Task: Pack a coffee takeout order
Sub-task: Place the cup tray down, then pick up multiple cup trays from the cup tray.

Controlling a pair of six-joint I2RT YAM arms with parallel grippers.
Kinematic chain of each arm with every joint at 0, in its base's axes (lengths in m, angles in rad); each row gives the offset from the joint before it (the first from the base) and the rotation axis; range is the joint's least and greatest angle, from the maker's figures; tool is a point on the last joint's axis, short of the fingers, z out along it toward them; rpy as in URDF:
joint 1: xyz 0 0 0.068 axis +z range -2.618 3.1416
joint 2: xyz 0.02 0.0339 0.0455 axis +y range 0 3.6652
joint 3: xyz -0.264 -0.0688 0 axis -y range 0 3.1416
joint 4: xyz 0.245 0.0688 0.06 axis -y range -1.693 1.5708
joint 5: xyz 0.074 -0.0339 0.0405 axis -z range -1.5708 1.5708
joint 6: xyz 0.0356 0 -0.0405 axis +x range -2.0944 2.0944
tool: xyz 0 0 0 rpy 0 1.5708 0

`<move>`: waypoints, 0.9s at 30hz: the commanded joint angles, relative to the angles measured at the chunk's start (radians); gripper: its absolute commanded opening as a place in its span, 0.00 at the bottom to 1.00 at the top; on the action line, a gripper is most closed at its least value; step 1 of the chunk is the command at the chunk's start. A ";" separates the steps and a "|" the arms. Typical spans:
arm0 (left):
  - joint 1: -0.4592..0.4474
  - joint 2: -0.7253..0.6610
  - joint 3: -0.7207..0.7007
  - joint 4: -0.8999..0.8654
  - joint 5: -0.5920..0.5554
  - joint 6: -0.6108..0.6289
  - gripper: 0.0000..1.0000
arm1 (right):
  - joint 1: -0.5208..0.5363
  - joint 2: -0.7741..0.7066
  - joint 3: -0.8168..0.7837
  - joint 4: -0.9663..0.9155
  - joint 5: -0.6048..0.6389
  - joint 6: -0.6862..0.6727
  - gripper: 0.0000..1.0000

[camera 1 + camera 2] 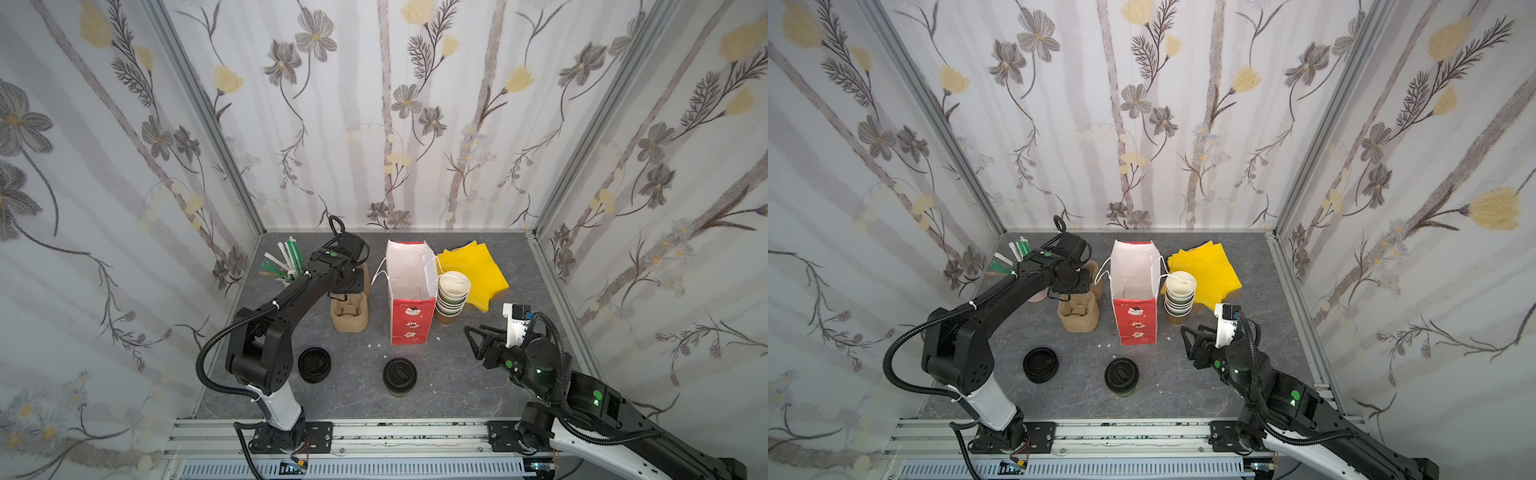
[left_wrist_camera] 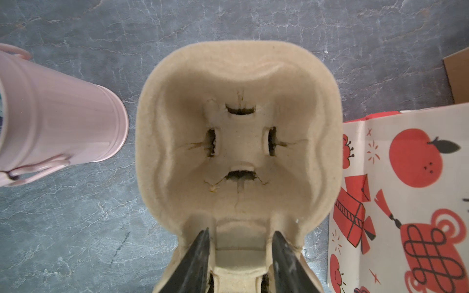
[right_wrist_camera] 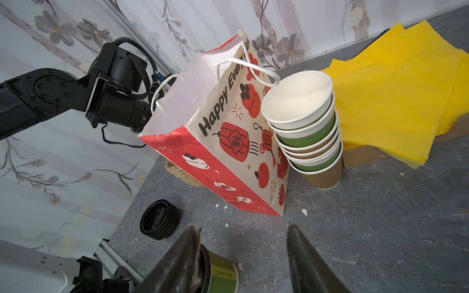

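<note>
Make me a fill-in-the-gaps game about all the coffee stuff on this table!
The upright red paper bag stands ___ the tan moulded-pulp carriers and the stacked paper cups.
The lone paper cup wears a ___ lid.
The flat paper napkins are ___.
Missing words: between; black; yellow.

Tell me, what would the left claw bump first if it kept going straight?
The tan cup carrier. The left claw points straight down at it, fingers on either side of its middle ridge, so it would hit that ridge first. Whether it already touches is hard to tell.
</note>
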 commanded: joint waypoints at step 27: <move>-0.001 -0.046 0.019 -0.019 -0.021 -0.007 0.28 | -0.001 -0.006 -0.015 0.024 0.004 0.010 0.58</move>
